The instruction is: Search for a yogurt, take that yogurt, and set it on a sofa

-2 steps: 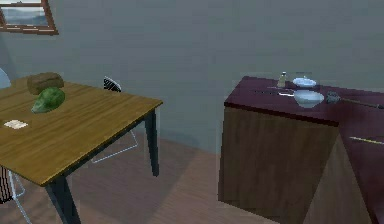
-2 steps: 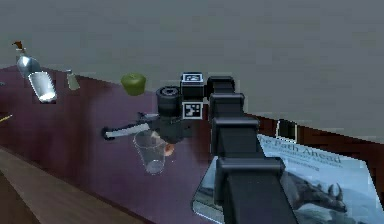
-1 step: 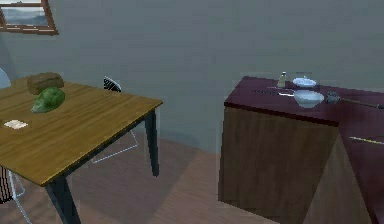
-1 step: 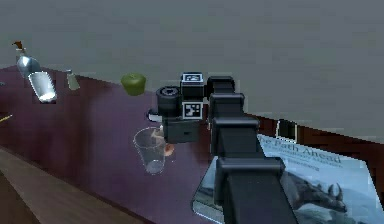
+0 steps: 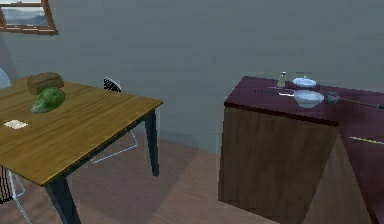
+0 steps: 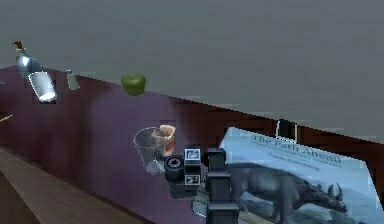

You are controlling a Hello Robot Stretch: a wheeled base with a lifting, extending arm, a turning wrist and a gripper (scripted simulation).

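"Yogurt, any sign of it?"

"I think so. A small pale cup (image 6: 167,133) with an orange side stands on the dark counter (image 6: 80,130), just past my hand (image 6: 172,160). It's too small for me to be sure it's the yogurt."

"Have you got it?"

"I cannot tell. The cup stands right behind the hand, so I can't say whether the hand holds anything, or how its fingers are set. I judge the arm is reached out low there to take the cup."

"Anything crowding it?"

"A clear glass (image 6: 150,150) stands close against the cup, at the hand's side toward the arm side view's left, and could get knocked. A big book (image 6: 290,175) lies flat on the hand's other side. Farther out are a green apple (image 6: 133,84), a shaker (image 6: 72,80) and a tilted bottle (image 6: 35,75), all well apart from the hand."
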